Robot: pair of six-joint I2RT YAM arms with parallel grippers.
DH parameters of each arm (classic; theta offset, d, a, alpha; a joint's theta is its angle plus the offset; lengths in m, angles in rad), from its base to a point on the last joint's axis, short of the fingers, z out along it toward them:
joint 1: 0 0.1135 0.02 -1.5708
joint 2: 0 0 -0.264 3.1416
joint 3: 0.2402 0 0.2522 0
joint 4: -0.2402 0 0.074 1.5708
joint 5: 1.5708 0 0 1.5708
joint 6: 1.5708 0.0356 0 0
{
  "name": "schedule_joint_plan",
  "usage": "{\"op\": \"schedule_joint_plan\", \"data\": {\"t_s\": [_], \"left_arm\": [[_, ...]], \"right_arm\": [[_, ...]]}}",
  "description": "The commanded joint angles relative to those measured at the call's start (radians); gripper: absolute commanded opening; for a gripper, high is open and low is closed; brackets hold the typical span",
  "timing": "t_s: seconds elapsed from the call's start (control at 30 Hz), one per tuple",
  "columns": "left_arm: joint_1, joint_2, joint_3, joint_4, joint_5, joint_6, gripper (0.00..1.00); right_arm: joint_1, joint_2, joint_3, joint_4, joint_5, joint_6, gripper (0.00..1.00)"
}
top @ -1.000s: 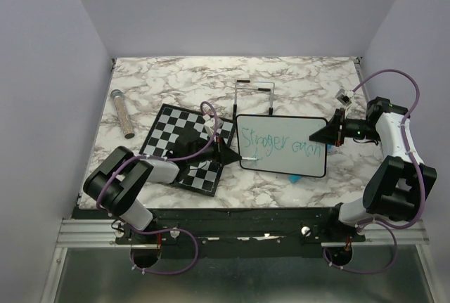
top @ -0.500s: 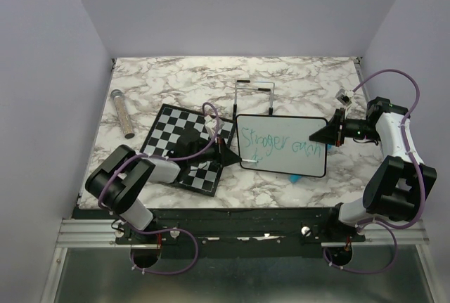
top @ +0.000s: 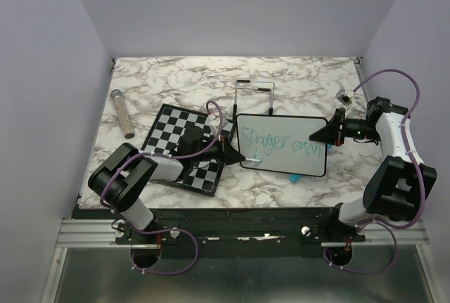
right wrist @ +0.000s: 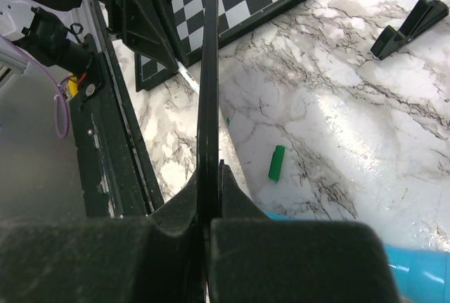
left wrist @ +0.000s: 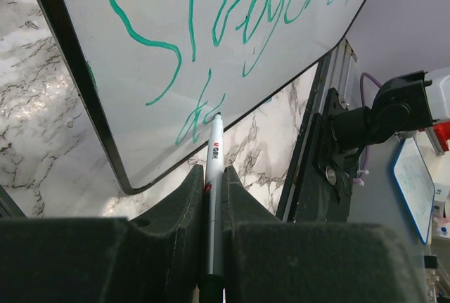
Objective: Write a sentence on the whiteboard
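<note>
Two arms work over a white-and-grey marble table.

**Top view.** The small white rectangular whiteboard with a thin black frame sits right of the table's centre, toward the near edge. Its left edge is just beside a black-and-white checkered chessboard. The teal-green handwritten sentence crosses the board, with a short second line under its left end. The left gripper is closed on a slim silver marker, and the right gripper clamps the board's right edge. A speckled clear cylinder lies near the table's left edge. A thin wire stand stands beyond the board's far edge.

**Left wrist view.** Both fingers pinch the marker's barrel, and its tip touches the white surface at the second line's strokes.

**Right wrist view.** The fingers are closed on the board's black frame, seen edge-on. A small green cap lies on the marble nearby.
</note>
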Motion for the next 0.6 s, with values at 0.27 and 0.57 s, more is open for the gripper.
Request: {"op": "schedule_joint_plan", "data": {"t_s": [0.27, 0.57], "left_arm": [[0.005, -0.038, 0.015, 0.064, -0.034, -0.024, 0.0], [0.005, -0.028, 0.015, 0.024, -0.035, -0.008, 0.0]], "right_arm": [[-0.002, 0.004, 0.024, -0.036, -0.03, -0.025, 0.01], [-0.002, 0.004, 0.026, -0.039, -0.033, -0.029, 0.01]]}}
